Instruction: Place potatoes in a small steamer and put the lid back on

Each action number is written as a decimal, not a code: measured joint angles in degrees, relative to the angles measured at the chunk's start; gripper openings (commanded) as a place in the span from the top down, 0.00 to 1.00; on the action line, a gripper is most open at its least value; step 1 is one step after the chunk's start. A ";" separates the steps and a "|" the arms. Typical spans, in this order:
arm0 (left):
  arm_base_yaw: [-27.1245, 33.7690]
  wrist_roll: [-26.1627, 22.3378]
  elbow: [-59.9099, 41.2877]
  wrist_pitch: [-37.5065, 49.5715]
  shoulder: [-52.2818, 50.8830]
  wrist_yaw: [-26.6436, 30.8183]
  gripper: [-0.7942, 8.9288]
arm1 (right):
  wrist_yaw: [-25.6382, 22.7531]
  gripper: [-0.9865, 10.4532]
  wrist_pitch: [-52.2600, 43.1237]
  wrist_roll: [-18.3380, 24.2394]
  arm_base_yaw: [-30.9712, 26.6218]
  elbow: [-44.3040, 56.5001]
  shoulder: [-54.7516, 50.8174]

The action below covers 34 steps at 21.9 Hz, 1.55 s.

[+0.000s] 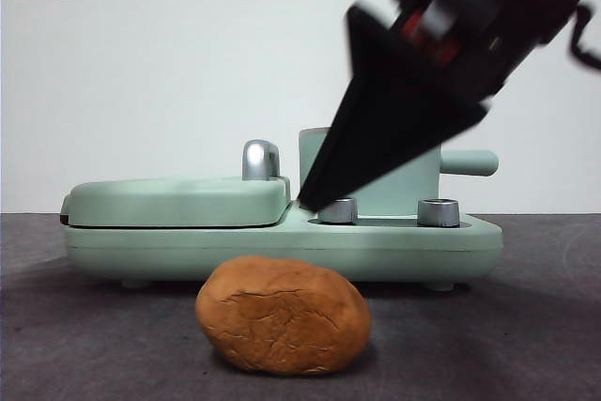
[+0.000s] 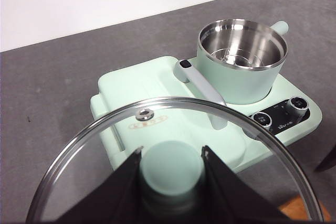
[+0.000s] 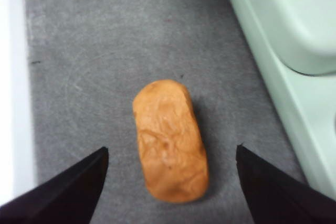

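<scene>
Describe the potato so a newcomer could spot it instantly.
Find the wide mint-green cooker on the grey table. On the bare table top in front of it lies the potato, with the open right gripper above it. It is the only orange-brown, cracked-skinned oval thing there.

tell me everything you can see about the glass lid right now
The lid is a round, clear glass disc with a steel rim, a small steel vent fitting near its edge and a mint-green knob at the centre. The left gripper holds it by that knob, one black jaw on each side. It hangs in the air, off the steamer, which stands open. In the front view it shows only as a rim at the top corner.
</scene>
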<state>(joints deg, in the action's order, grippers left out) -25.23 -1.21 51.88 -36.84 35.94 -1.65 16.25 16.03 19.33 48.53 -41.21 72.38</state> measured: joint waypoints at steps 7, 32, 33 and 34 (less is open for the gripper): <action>0.00 0.63 0.00 0.00 0.00 0.00 0.90 | -0.22 0.57 -2.97 0.39 0.28 0.00 7.19; 0.00 0.63 0.02 0.00 0.00 0.00 0.90 | -11.54 0.76 36.72 -11.06 -5.75 -28.85 -2.89; 0.00 0.63 0.02 0.02 0.00 0.00 0.90 | -12.07 0.76 37.77 -11.72 -6.69 -31.17 -2.25; 0.00 0.63 0.02 0.00 0.00 0.00 0.90 | -12.39 0.76 38.93 -12.11 -7.72 -33.46 -1.33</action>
<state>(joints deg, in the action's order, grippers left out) -25.23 -0.58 51.90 -36.84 35.94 -1.65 3.86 54.96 7.22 40.82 -74.67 71.05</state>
